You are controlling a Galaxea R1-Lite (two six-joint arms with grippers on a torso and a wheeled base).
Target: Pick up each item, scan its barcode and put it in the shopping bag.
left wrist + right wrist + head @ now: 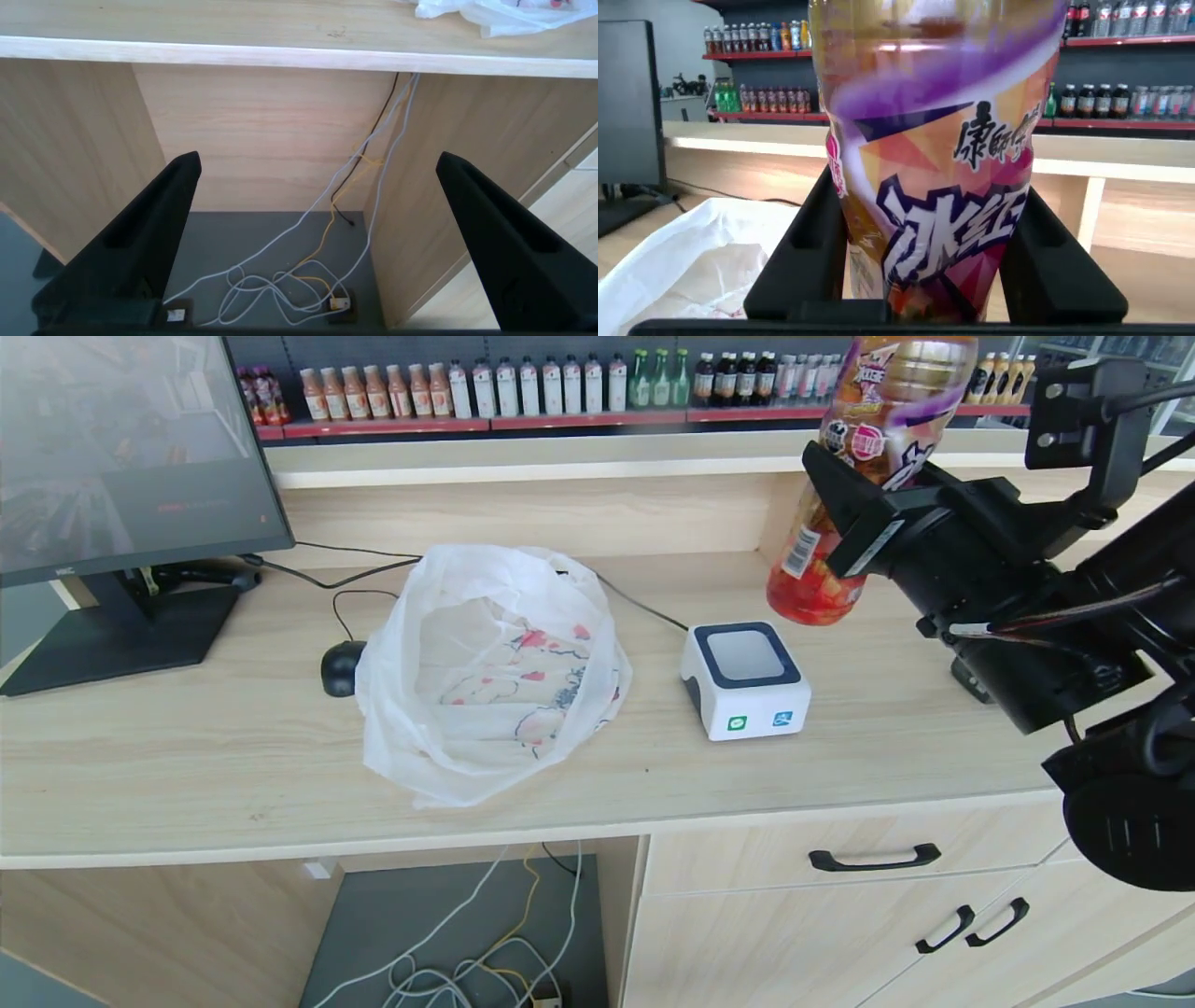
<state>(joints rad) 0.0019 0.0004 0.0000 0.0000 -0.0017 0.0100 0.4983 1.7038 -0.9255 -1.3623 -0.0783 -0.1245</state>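
Observation:
A drink bottle (868, 476) with a purple and orange label and a barcode strip hangs tilted above the counter's right part, with my right gripper (854, 509) shut on its middle. It is up and to the right of the white scanner box (744, 679). The white plastic shopping bag (490, 663) lies open to the left of the scanner. In the right wrist view the bottle (943, 159) sits between the black fingers (799, 252), with the bag (691, 271) beyond. My left gripper (318, 243) is open, low in front of the counter's knee space.
A monitor (121, 448) on its stand is at the counter's left, with a black mouse (338, 667) and cables beside the bag. Bottle shelves (560, 383) line the back. Drawers with black handles (873, 859) sit below right. Loose cables (308, 280) lie under the counter.

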